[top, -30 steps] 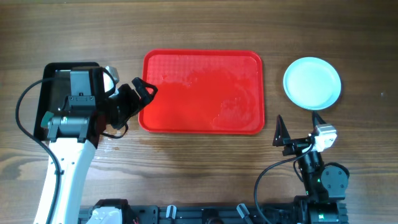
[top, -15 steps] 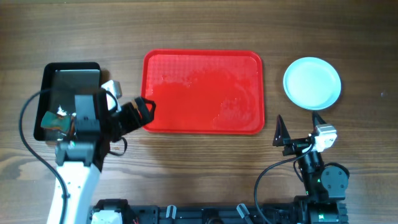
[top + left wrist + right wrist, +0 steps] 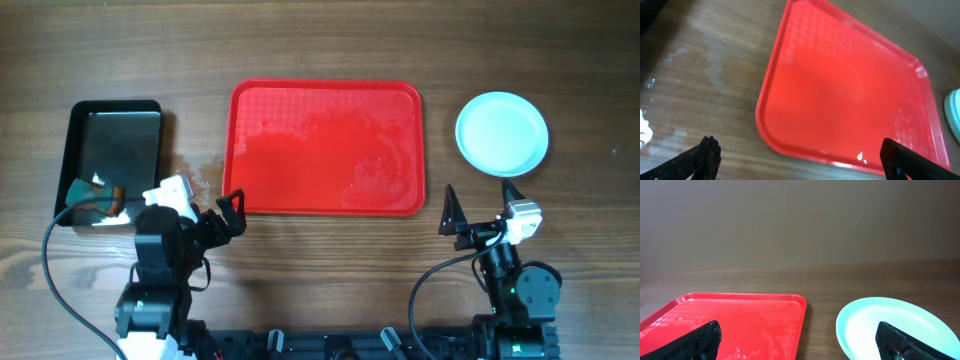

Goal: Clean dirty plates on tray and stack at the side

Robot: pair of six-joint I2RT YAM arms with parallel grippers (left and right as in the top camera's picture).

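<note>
The red tray (image 3: 325, 120) lies mid-table with nothing on it but wet streaks; it also fills the left wrist view (image 3: 850, 90) and the left of the right wrist view (image 3: 740, 317). The white, faintly bluish plates (image 3: 502, 133) sit on the wood to the right of the tray, seen as one round pile (image 3: 872, 322); how many I cannot tell. My left gripper (image 3: 226, 216) is open just off the tray's near left corner, with nothing between its jaws (image 3: 800, 150). My right gripper (image 3: 481, 203) stands open near the front edge, below the plates, also holding nothing (image 3: 799, 332).
A black rectangular pan (image 3: 115, 135) stands at the far left with a green-and-orange sponge (image 3: 93, 195) in its near end. Wet smears mark the wood (image 3: 205, 175) between the pan and the tray. A plate's edge (image 3: 954, 107) shows at the right of the left wrist view.
My left arm has drawn back from over the pan and the tray's left edge toward the table's front, uncovering the pan and the sponge. The right arm has not moved.
</note>
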